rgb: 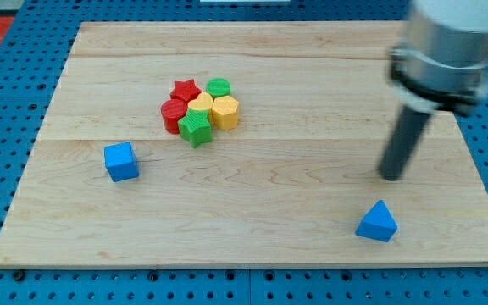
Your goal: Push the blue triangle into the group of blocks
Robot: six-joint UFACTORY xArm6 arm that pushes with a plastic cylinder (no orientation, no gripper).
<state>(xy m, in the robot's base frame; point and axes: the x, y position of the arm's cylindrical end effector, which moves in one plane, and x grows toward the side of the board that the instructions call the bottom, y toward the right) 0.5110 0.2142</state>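
My tip (390, 176) just beyond one blue triangle (377, 222) (six blocks (199, 110) grouped).

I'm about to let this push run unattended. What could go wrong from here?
1. My tip sits just beyond the blue triangle, not on its near right side; pushing from here may send it toward the view's bottom edge.
2. The path to the group is long, so the triangle may rotate and slip off.

A blue triangle (377, 222) lies flat near the view's bottom right, alone. Well apart, toward the top left, a tight group of blocks (199, 112) clusters: red, green, yellow, seemingly touching.
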